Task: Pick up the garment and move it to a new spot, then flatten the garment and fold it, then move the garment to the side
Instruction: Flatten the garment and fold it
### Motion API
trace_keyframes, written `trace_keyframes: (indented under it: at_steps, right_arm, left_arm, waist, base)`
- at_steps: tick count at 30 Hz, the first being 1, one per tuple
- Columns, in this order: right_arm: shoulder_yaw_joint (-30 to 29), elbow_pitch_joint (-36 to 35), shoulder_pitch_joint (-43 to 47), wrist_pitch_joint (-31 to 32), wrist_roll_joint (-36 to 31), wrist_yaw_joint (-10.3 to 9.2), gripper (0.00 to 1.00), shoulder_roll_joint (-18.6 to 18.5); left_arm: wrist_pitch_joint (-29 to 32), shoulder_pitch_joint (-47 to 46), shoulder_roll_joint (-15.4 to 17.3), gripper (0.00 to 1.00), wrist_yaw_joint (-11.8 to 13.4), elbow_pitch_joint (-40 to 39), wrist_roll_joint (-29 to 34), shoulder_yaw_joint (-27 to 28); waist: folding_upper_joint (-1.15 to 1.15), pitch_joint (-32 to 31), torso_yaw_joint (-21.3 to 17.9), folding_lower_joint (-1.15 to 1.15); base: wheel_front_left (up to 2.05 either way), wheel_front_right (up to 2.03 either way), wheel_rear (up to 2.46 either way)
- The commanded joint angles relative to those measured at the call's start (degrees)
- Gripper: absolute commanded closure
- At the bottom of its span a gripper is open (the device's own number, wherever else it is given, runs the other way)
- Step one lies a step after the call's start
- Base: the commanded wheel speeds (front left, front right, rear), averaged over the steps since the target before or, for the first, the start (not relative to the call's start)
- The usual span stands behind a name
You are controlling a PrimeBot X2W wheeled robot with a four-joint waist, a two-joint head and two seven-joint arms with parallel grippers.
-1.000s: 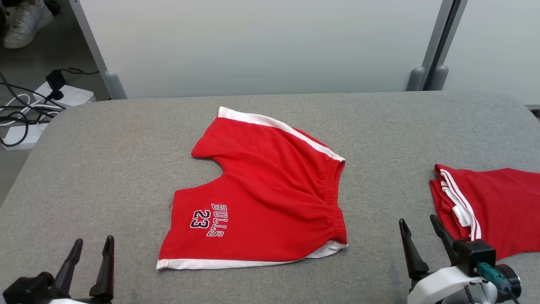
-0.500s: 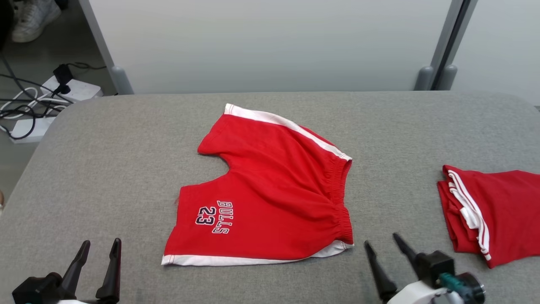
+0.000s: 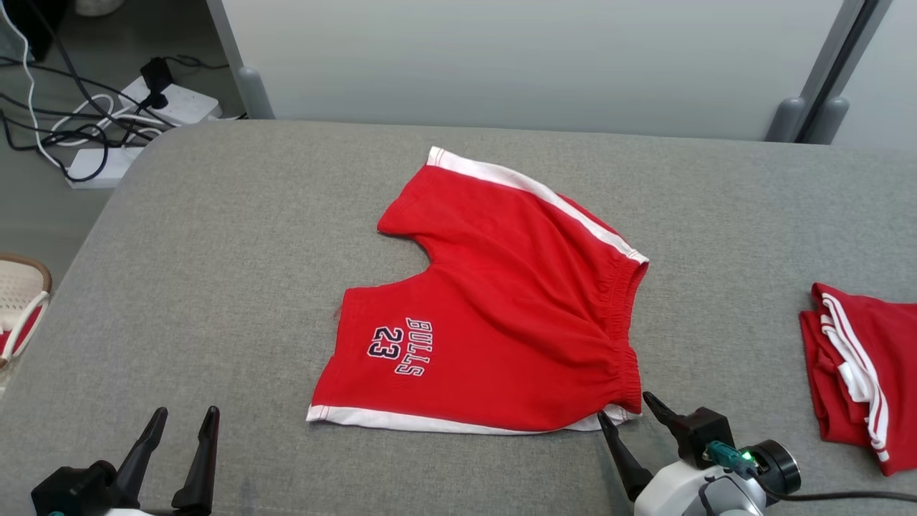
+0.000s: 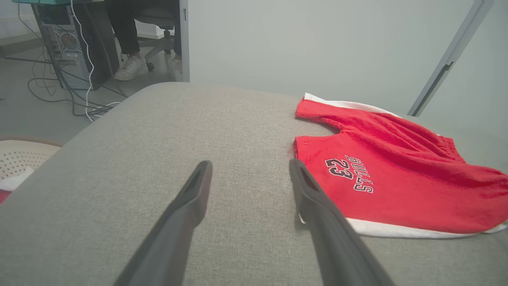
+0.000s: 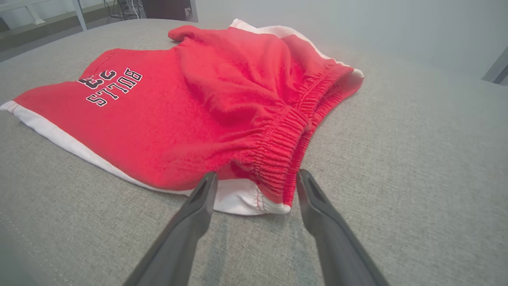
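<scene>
Red, white-trimmed cotton shorts point(image 3: 501, 315) lie just ahead of the spread right gripper point(image 3: 625, 408). Closing here may catch only one layer, bunching them.

Right of your right claw point(image 3: 625, 406), the second red garment point(image 3: 856, 365) runs off the picture's edge. Left of your left claw point(image 3: 187, 411), the pale basket point(image 3: 18, 301) is half cut off. Far beyond that claw, you see a person point(image 4: 126, 43) only as legs and shoes.
</scene>
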Motion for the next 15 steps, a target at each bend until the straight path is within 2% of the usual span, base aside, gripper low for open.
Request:
trace_keyframes:
  at_steps: [1, 4, 5, 6, 9, 12, 15]
  right_arm:
    - [1.27, -0.32, -2.12, 0.38, -0.86, 0.08, 0.0, -0.2]
    - [1.32, 0.5, -2.83, 1.27, -1.28, 0.08, 0.03, -0.2]
    - [1.49, 0.68, -3.0, 1.65, -1.37, 0.08, 0.2, -0.2]
    - [1.63, 0.9, -3.09, 2.11, -1.38, 0.08, 0.53, -0.2]
    - [2.11, 0.97, -3.3, 2.75, -1.4, 0.08, 0.82, -0.2]
    - [2.46, 0.43, -3.5, 3.15, -1.59, 0.08, 1.0, -0.2]
    - [2.21, -0.3, -3.47, 3.38, -1.7, 0.08, 1.0, -0.2]
  left_arm:
    - [-0.35, -2.55, 1.65, 0.0, 0.02, -1.41, -0.91, 1.84]
    - [-0.35, -2.67, 1.91, 0.0, 0.02, -1.61, -1.48, 1.63]
    - [-0.35, -2.68, 2.01, 0.0, 0.02, -1.72, -1.67, 1.55]
    - [-0.35, -2.67, 2.13, 0.0, 0.02, -1.82, -1.84, 1.4]
    - [-0.35, -2.8, 2.67, 0.0, 0.02, -1.99, -2.39, 0.61]
    - [-0.35, -3.11, 3.24, 0.0, 0.02, -2.14, -3.26, 0.15]
    - [-0.35, -3.38, 3.91, 0.0, 0.02, -2.19, -4.53, -1.46]
  waist:
    - [0.0, 0.71, 0.49, 0.0]
    - [0.0, 1.51, 0.79, 0.0]
    - [0.0, 1.74, 0.81, 0.0]
    - [0.0, 1.95, 0.81, 0.0]
    - [0.0, 2.71, 0.63, 0.0]
    - [0.0, 3.55, 0.14, 0.0]
    - [0.0, 4.32, -0.37, 0.0]
  base:
    - [0.0, 0.0, 0.0]
    - [0.0, 0.0, 0.0]
    - [0.0, 0.0, 0.0]
    - [0.0, 0.0, 0.0]
    - [0.0, 0.0, 0.0]
    - [0.0, 0.0, 0.0]
    - [0.0, 0.0, 0.0]
